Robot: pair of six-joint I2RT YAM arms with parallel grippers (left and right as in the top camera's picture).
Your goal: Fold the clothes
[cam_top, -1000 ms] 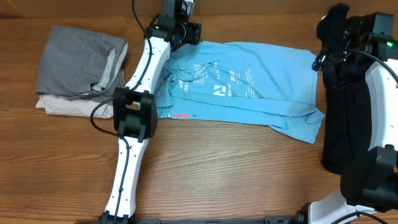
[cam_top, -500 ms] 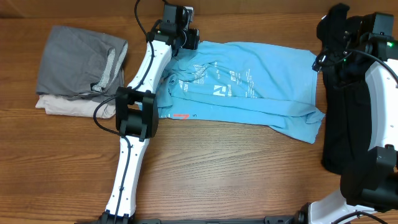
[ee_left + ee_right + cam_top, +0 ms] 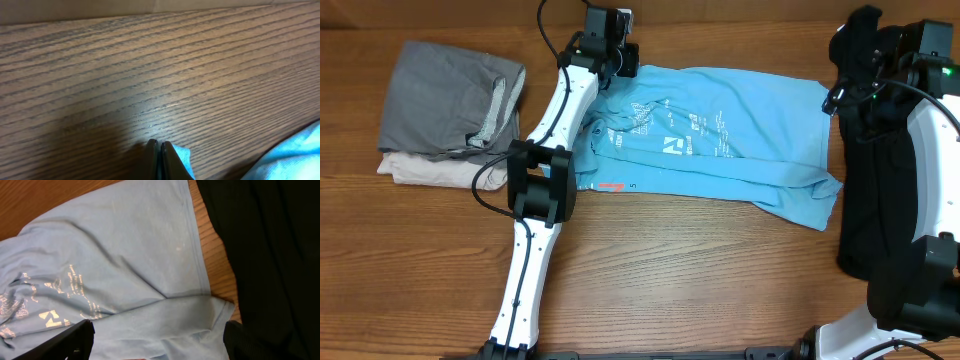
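Closed since a second earlier: left gripper (image 3: 159, 150), fingertips now clenched together on a fold of the sky-blue T-shirt (image 3: 720, 150) at its 10 o'clock corner. Shirt is spread, rumpled, on the wooden table (image 3: 700, 280) toward 12 o'clock, white lettering uppermost. Above its 3 o'clock edge the right gripper (image 3: 159, 339) is held with fingers spread wide, nothing grasped. Item at 3 o'clock, touching the shirt: black garment (image 3: 870, 180). Items at 9 o'clock, apart from it: grey folded garment (image 3: 445, 95), stacked on beige folded garment (image 3: 415, 170).
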